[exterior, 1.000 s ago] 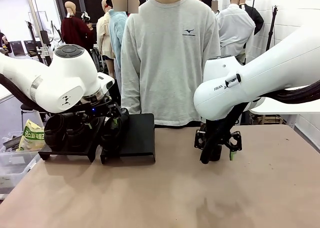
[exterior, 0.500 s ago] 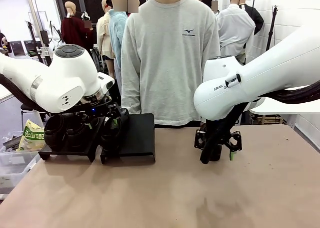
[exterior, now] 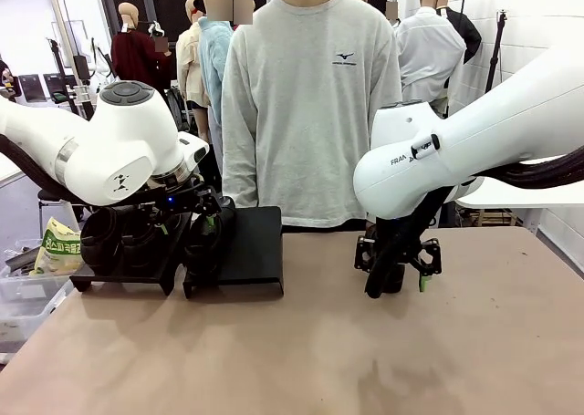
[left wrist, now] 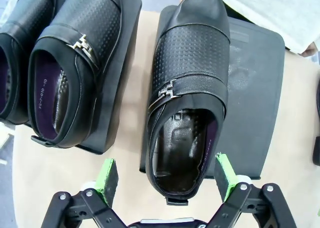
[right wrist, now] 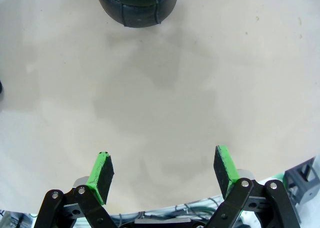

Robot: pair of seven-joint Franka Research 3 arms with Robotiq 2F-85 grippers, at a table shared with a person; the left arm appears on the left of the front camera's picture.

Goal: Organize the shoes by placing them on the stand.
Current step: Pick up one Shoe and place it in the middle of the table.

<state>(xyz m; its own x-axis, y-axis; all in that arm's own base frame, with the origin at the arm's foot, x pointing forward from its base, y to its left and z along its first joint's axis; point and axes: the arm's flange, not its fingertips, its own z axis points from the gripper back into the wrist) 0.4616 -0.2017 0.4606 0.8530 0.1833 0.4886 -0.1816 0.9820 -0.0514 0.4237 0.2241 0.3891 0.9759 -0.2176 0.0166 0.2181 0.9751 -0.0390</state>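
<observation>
A black shoe (left wrist: 187,102) lies on the left half of the right stand (left wrist: 255,102), toe away from me. My left gripper (left wrist: 165,164) is open, its green pads (left wrist: 107,175) straddling the shoe's heel with a gap on the left side. Two more shoes (left wrist: 75,72) sit on the left stand (left wrist: 125,47). In the front view my left gripper (exterior: 208,225) hangs over the right stand (exterior: 251,246). My right gripper (exterior: 401,274) hovers low over the table, open and empty. In its wrist view, the heel of another black shoe (right wrist: 136,5) lies beyond my right gripper (right wrist: 162,155).
A person in a grey sweatshirt (exterior: 310,105) stands at the far side, just behind the stands. A clear bin holding a bag (exterior: 55,246) sits off the table's left edge. The brown tabletop (exterior: 301,351) in front has free room.
</observation>
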